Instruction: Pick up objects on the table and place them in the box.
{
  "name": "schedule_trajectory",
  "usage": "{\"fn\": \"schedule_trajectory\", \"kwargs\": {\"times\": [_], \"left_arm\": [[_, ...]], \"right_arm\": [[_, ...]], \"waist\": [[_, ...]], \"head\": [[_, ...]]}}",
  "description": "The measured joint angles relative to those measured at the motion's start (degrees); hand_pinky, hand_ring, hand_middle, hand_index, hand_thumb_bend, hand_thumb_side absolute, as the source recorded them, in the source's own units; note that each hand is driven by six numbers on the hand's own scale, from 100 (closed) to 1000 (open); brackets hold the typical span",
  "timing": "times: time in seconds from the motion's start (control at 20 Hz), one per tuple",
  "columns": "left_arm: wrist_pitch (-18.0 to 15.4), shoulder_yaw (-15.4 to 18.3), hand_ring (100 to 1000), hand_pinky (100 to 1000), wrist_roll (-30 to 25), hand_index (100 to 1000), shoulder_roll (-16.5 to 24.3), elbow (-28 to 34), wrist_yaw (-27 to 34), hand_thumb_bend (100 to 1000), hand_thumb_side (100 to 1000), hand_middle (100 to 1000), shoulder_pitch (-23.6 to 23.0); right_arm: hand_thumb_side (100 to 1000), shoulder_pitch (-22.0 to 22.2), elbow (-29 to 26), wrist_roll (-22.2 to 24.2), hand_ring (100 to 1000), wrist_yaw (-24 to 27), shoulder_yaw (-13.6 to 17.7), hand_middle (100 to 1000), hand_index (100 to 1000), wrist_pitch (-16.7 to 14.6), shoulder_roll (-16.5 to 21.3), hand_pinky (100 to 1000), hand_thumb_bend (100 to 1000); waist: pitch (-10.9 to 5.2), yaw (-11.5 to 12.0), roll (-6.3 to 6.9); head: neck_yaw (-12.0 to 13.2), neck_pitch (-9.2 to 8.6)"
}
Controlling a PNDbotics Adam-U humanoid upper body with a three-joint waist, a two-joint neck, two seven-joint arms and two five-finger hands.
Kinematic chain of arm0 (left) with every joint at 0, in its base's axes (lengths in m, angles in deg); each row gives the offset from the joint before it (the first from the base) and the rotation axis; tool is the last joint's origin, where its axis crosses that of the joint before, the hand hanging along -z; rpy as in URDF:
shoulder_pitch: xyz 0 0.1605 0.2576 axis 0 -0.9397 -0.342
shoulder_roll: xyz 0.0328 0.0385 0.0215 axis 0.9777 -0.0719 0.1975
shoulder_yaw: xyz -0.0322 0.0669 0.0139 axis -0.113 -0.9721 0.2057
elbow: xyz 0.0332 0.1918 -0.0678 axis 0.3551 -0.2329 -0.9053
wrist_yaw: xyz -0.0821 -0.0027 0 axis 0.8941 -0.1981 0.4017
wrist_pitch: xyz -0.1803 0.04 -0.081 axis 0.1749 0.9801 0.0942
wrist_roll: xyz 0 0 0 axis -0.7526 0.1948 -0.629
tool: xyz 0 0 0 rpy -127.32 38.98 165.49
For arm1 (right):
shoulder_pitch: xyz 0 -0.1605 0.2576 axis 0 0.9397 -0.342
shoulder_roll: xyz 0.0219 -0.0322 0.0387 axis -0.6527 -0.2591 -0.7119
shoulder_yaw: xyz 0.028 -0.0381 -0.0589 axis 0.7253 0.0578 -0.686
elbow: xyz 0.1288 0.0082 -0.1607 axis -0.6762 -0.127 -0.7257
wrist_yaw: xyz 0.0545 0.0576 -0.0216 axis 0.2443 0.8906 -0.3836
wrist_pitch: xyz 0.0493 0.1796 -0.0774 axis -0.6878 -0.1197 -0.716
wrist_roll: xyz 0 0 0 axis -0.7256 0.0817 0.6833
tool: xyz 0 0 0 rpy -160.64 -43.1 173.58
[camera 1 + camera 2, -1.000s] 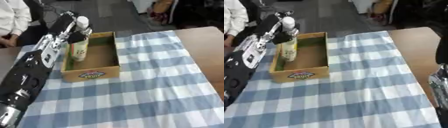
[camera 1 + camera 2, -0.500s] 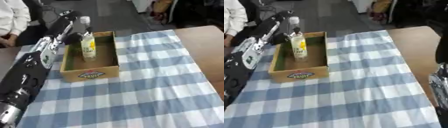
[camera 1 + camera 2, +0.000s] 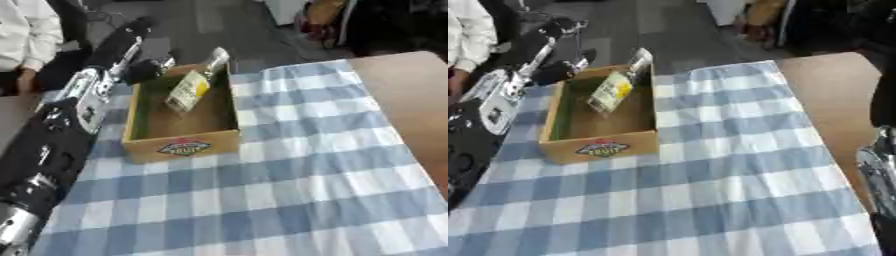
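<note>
Left eye view | left hand blurred | bottle tilted in box

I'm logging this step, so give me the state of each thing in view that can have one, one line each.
Clear bottle with yellow label: inside the box, tilted, neck leaning on the far right rim, not held.
Open cardboard box with fruit logo: upright on the cloth, holding only the bottle.
Blue and white checked cloth: spread flat on the table.
Left hand: at the box's far left corner, off the bottle; fingers unclear.
Right hand: partly visible at the right edge of the right eye view.
</note>
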Motion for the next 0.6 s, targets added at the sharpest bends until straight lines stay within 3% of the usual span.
{"fn": "schedule_trajectory", "kwargs": {"times": [0.4, 0.6], "left_arm": [[0.0, 0.0, 903, 1000, 0.0, 1000, 2.4, 4.0, 5.3, 697, 1000, 963, 0.3], [-0.1, 0.0, 877, 992, 0.1, 1000, 3.5, 9.2, 11.1, 672, 1000, 947, -3.1]], "right_arm": [[954, 0.4, 0.0, 0.0, 528, -0.3, 0.0, 556, 760, 0.0, 0.1, 479, 100], [954, 0.8, 0.0, 0.0, 527, -0.5, 0.0, 555, 760, 0.0, 0.2, 479, 100]], "waist": [[-0.08, 0.8, 0.15], [-0.28, 1.4, 0.22]], "head": [[-0.1, 0.00], [-0.6, -0.05]]}}
